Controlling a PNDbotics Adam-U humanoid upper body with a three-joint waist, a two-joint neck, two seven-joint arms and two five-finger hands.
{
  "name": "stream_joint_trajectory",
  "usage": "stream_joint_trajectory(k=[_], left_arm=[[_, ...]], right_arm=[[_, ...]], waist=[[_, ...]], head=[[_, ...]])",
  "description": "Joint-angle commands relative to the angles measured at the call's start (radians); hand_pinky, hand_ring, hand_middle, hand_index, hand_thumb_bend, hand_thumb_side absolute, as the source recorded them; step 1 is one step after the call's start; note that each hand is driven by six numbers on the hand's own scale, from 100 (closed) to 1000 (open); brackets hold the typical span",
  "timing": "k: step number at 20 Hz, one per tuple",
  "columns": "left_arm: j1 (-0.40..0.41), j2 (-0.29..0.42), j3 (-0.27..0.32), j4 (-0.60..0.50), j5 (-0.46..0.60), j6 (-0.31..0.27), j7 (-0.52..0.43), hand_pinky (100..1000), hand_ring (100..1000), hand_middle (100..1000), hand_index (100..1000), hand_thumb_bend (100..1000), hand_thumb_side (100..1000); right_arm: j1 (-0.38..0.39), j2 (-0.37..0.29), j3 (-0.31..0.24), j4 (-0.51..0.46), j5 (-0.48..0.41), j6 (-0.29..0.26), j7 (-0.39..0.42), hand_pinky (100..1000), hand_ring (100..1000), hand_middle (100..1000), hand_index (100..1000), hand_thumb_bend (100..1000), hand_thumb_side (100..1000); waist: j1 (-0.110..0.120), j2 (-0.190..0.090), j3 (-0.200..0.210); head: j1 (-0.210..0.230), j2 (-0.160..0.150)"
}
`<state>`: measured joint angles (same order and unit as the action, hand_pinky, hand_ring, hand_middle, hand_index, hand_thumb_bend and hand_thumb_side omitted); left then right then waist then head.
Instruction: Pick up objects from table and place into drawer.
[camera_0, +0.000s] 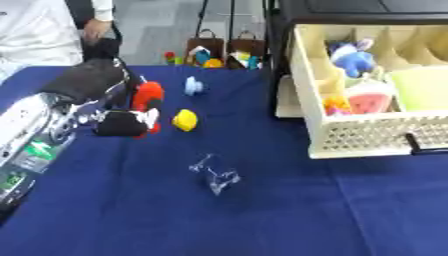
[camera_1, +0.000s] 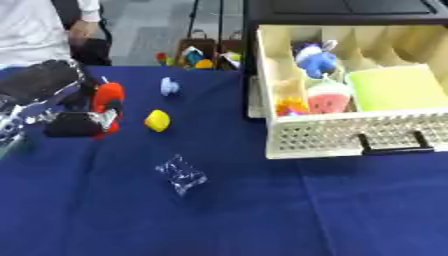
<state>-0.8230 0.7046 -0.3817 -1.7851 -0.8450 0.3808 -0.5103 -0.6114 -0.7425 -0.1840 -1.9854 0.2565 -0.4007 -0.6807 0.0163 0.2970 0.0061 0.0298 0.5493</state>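
While the robot's left arm reaches in from nine o'clock over the blue table (camera_0: 262, 215), its left hand (camera_0: 122, 123) sits at a red toy (camera_0: 147, 96), dark fingers curled against the toy's lower part. They appear to be holding it, lifted above the table. The right hand shows in neither view.

Judging from this, the step in hand is the lift of the red toy. The next move would call for carrying it toward three o'clock, high enough to pass over the drawer's front wall.

Just beside the red toy, toward three o'clock, lies a small yellow object (camera_0: 185, 120). A pale blue object (camera_0: 193, 86) lies toward twelve o'clock from it. A clear crumpled wrapper (camera_1: 181, 174) lies nearer the robot, toward six o'clock. All three wait on the cloth, apart from one another.

At two o'clock stands the open cream drawer (camera_0: 376, 135), with a perforated front, a dark handle and dividers. Its compartments hold a blue plush toy (camera_1: 317, 60) at the back, a watermelon-slice toy (camera_1: 328, 102), a small orange item (camera_1: 289, 106) beside it, and a pale green block (camera_1: 398, 87) at the far right.
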Motion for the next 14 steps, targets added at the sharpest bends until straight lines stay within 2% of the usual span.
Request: stream_joint_trajectory(k=[1, 8, 12, 14], left_arm=[[-0.043, 0.029, 0.031, -0.034, 0.025, 0.009, 0.002, 157, 342, 315, 422, 100, 659], [-0.16, -0.016, 0.038, -0.028, 0.097, 0.013, 0.026, 140, 325, 304, 400, 100, 662], [-0.181, -0.027, 0.034, -0.007, 0.116, 0.006, 0.045, 140, 325, 304, 400, 100, 662], [-0.205, -0.05, 0.044, -0.015, 0.133, -0.003, 0.06, 128, 307, 293, 380, 100, 667]], right_arm=[[-0.017, -0.017, -0.001, -0.015, -0.01, -0.004, 0.005, 781, 798, 767, 839, 100, 1000], [-0.035, -0.009, 0.013, -0.015, -0.023, -0.01, 0.019, 780, 798, 768, 838, 100, 1000], [-0.04, -0.007, 0.014, -0.015, -0.028, -0.011, 0.025, 780, 798, 768, 838, 100, 1000], [-0.06, 0.001, 0.026, -0.015, -0.037, -0.018, 0.032, 780, 798, 769, 837, 100, 1000]], waist=[[0.002, -0.029, -0.004], [0.017, -0.054, -0.021], [0.019, -0.056, -0.023], [0.029, -0.068, -0.046]], head=[[-0.007, 0.007], [0.002, 0.014], [0.005, 0.014], [0.037, 0.017]])
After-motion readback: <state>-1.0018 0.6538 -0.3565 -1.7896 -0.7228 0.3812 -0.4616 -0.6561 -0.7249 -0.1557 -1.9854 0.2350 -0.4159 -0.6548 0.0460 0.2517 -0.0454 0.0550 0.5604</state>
